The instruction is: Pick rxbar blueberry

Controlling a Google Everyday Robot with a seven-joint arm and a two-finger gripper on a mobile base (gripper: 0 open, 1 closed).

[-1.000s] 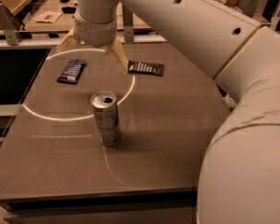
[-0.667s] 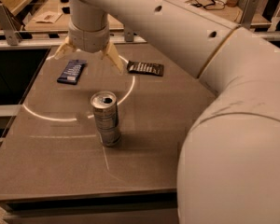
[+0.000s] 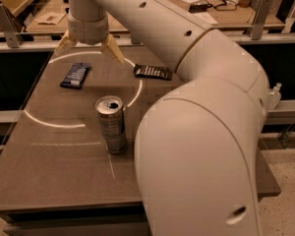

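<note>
Swinging sideways over the past second, the tool [image 3: 90,54] has drifted away from the dark bar [image 3: 153,72] and toward the blue bar [image 3: 75,75], its two fingers spread wide apart with nothing between them. That suggests the approach is under way but the grasp has not begun. The blue bar lies flat on the counter [image 3: 64,181], untouched, beneath and a little in front of the tool, nearer the finger farther from the dark bar. The can [image 3: 111,124] stands upright, closer to the camera, apart from both bars.
</note>
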